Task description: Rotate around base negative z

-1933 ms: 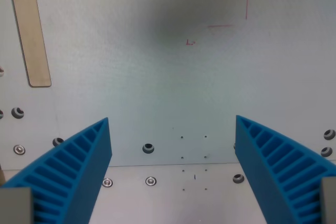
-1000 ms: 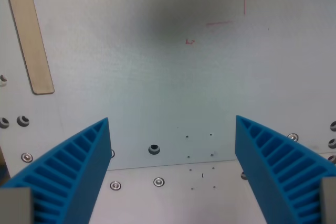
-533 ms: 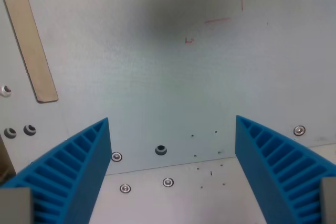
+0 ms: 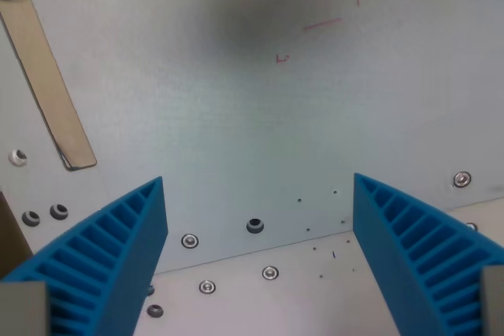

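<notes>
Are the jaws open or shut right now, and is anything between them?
Open and empty. In the wrist view the gripper has its two blue jaws standing wide apart, with only the bare grey plate showing between them.

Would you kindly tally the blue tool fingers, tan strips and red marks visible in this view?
Blue tool fingers: 2
Tan strip: 1
Red marks: 3
Total: 6
</notes>
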